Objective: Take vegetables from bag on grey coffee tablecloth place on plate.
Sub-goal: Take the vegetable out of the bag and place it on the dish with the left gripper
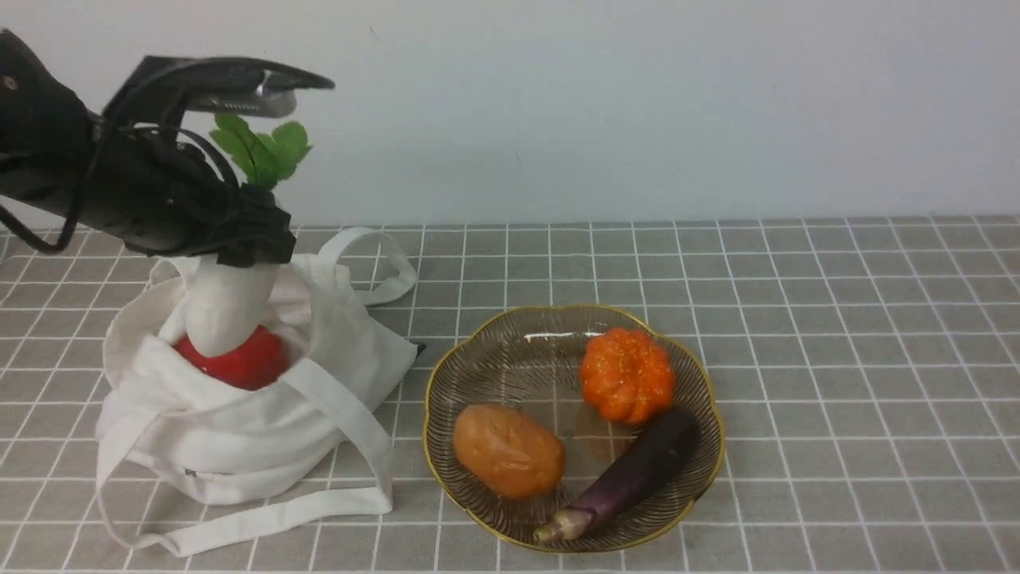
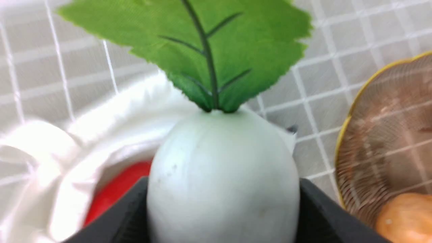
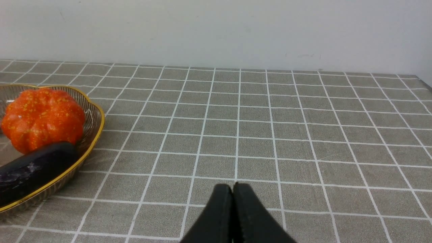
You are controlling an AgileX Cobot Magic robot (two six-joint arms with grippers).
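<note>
—What are you doing now?
—You're lifting the white radish [image 1: 231, 307] out of the bag [image 1: 351, 351], your left hand [image 1: 255, 239] gripping it; your right hand [image 3: 233, 216] is waiting closed. Next calls for clearing the cloth, then carrying it to the plate [image 1: 550, 540].
—And the count?
—One radish, one red vegetable [image 1: 247, 363] lying in the bag; one pumpkin [image 1: 627, 376], one potato [image 1: 508, 450], one eggplant [image 1: 637, 470] sitting on the plate.
</note>
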